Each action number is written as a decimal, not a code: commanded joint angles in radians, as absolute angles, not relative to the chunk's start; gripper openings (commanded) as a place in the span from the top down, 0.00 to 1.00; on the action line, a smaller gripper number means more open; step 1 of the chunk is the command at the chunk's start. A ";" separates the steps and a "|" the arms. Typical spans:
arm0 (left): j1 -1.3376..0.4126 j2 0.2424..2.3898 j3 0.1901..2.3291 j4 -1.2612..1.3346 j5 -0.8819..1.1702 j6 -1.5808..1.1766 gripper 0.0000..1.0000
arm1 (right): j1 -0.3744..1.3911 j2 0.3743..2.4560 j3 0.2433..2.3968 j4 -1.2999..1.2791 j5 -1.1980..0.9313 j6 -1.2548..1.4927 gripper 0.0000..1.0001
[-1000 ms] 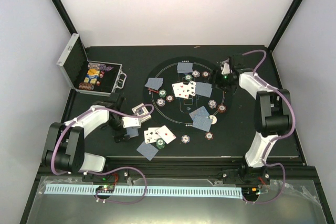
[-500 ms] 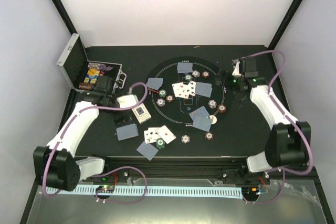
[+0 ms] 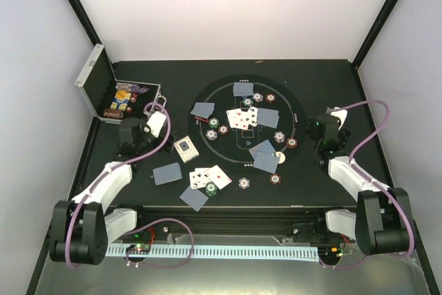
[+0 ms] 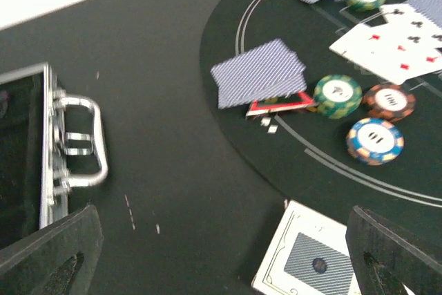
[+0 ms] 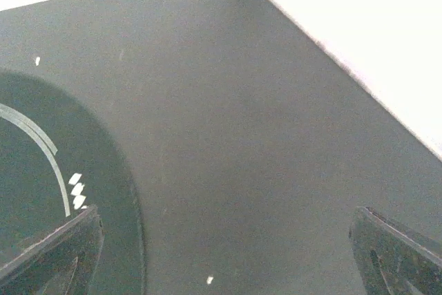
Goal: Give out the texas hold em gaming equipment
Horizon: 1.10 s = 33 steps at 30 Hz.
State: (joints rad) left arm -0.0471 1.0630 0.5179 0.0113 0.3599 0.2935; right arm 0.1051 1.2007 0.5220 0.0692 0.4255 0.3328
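My left tool [image 4: 221, 257] hangs just left of the mat [image 3: 231, 148] and my right tool [image 5: 228, 253] just right of it. Both are spread apart and empty, clear of play. The cards [image 3: 242, 118] and chips [image 3: 280, 137] lie spread over the mat, a few beyond its near-left rim, seemingly dealt seat by seat.

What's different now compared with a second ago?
The left gripper swung from beside the card deck toward the case; the right gripper pulled back off the far right edge of the mat. Both stand open and empty. Cards and chips there stayed put.
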 commanded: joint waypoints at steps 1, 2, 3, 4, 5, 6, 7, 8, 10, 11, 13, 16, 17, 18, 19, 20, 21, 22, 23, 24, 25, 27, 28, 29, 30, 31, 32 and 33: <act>-0.041 1.109 0.371 0.536 0.250 0.128 0.01 | 0.099 1.211 0.419 0.476 0.620 0.229 0.00; -0.041 1.120 0.328 0.625 0.242 0.122 0.01 | 0.099 1.215 0.388 0.555 0.623 0.206 0.00; -0.041 1.133 0.286 0.722 0.244 0.130 0.01 | 0.099 1.218 0.357 0.631 0.625 0.189 0.00; -0.043 1.150 0.262 0.781 0.250 0.143 0.01 | 0.097 1.224 0.331 0.708 0.627 0.175 0.00; -0.042 1.164 0.245 0.837 0.239 0.147 0.01 | 0.096 1.230 0.309 0.762 0.625 0.168 0.00; -0.042 1.169 0.242 0.856 0.224 0.153 0.01 | 0.093 1.241 0.294 0.824 0.610 0.158 0.00; -0.043 1.163 0.248 0.839 0.198 0.148 0.01 | 0.091 1.259 0.283 0.878 0.594 0.147 0.00; -0.041 1.171 0.236 0.883 0.172 0.147 0.01 | 0.091 1.279 0.276 0.916 0.576 0.144 0.00; -0.036 1.237 0.174 1.062 0.125 0.142 0.01 | 0.092 1.326 0.259 1.014 0.528 0.107 0.00; -0.034 1.292 0.139 1.174 0.109 0.132 0.01 | 0.092 1.330 0.266 1.009 0.453 0.084 0.00; -0.034 1.432 0.086 1.442 0.107 0.149 0.01 | 0.092 1.358 0.237 1.049 0.316 0.026 0.00; -0.047 1.388 0.143 1.248 0.084 0.149 0.01 | 0.098 1.411 0.212 1.150 0.283 -0.005 0.00; -0.047 1.347 0.207 1.066 0.066 0.123 0.01 | 0.089 1.393 0.255 1.060 0.275 0.015 0.00; -0.042 1.361 0.260 0.997 0.052 0.118 0.01 | 0.072 1.415 0.260 1.098 0.260 0.025 0.00; -0.035 1.406 0.282 1.024 0.024 0.106 0.01 | 0.065 1.425 0.258 1.104 0.253 0.028 0.00; -0.016 1.422 0.275 1.059 0.054 0.090 0.01 | 0.065 1.409 0.269 1.053 0.252 0.034 0.00; -0.011 1.423 0.273 1.070 0.061 0.088 0.01 | 0.063 1.397 0.270 1.039 0.248 0.035 0.00; -0.009 1.413 0.278 1.052 0.060 0.087 0.01 | 0.063 1.407 0.261 1.080 0.251 0.031 0.00; -0.009 1.402 0.289 1.001 0.061 0.086 0.01 | 0.063 1.408 0.252 1.099 0.252 0.028 0.00; -0.009 1.389 0.308 0.941 0.060 0.085 0.01 | 0.064 1.400 0.253 1.079 0.249 0.026 0.00; -0.009 1.381 0.318 0.911 0.056 0.073 0.01 | 0.063 1.393 0.263 1.045 0.246 0.032 0.00; -0.009 1.390 0.308 0.948 0.059 0.079 0.01 | 0.063 1.403 0.258 1.075 0.246 0.029 0.00; -0.010 1.390 0.306 0.951 0.060 0.081 0.01 | 0.063 1.402 0.260 1.073 0.247 0.029 0.00; -0.009 1.389 0.308 0.944 0.060 0.082 0.01 | 0.062 1.396 0.264 1.051 0.245 0.030 0.00; -0.009 1.387 0.310 0.938 0.058 0.080 0.01 | 0.062 1.395 0.263 1.051 0.246 0.031 0.00; -0.009 1.387 0.311 0.934 0.058 0.080 0.01 | 0.063 1.399 0.262 1.060 0.246 0.030 0.00; -0.010 1.386 0.311 0.933 0.058 0.080 0.01 | 0.063 1.400 0.261 1.064 0.247 0.029 0.00; -0.009 1.387 0.312 0.932 0.057 0.080 0.01 | 0.063 1.397 0.263 1.056 0.245 0.031 0.00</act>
State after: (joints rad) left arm -0.0143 1.3983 0.2920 0.9485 0.0689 0.0963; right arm 0.0704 1.4097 0.2501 1.0157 0.2481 0.0422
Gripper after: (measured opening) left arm 0.989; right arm 0.999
